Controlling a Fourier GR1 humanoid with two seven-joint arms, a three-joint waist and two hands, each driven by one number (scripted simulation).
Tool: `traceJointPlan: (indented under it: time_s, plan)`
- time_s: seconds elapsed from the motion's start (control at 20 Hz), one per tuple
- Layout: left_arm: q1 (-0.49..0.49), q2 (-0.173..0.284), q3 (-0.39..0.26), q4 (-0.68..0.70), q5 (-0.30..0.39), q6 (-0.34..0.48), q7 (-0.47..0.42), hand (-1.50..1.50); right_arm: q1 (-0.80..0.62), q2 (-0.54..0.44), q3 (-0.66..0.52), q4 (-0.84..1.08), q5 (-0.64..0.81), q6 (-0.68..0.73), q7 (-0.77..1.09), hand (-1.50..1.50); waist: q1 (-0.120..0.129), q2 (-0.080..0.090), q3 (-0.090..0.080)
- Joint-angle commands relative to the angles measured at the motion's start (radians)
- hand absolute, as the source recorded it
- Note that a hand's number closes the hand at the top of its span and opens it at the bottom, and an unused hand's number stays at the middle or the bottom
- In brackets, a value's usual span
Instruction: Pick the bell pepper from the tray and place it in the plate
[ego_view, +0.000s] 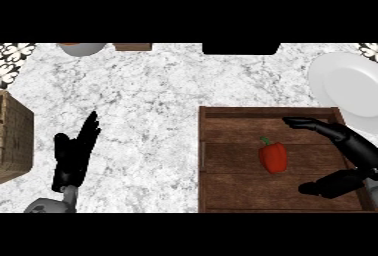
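Right hand (347, 150) is hovering, fingers (310, 123) spread, pepper (273, 157) lying between fingers and thumb on tray (221, 200); closing off-centre may be rolling it away from plate (347, 80).

Bright, even light falls on the pale surface (162, 100); the plate (347, 82) looks near white, shadows are faint, and the tray (236, 195) stays dark.

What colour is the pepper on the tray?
Red, with a green stem; the pepper shows in the head view.
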Motion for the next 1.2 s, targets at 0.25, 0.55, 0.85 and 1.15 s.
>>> traceJointPlan:
  time_s: [0.25, 0.55, 0.85, 1.15]
  plan:
    - [-0.018, -0.009, 0.015, -0.003, -0.018, 0.007, 0.033, 0.00, -0.108, -0.113, 0.084, -0.119, 0.281, -0.005, 0.180, -1.50, -0.008, -0.004, -0.003]
    - [-0.005, -0.050, -0.008, -0.037, -0.059, 0.059, 0.061, 0.00, -0.171, -0.162, 0.168, -0.130, 0.331, 0.196, 0.323, -1.50, -0.006, -0.004, -0.003]
    - [0.019, -0.076, -0.014, -0.016, -0.085, 0.019, 0.019, 0.00, -0.228, -0.061, 0.205, -0.103, 0.402, 0.290, 0.431, -1.50, -0.005, -0.002, -0.002]
    - [0.066, -0.109, 0.024, 0.015, -0.100, -0.023, -0.060, 0.00, -0.209, -0.010, 0.164, -0.030, 0.504, 0.328, 0.367, -1.50, -0.005, -0.002, -0.002]
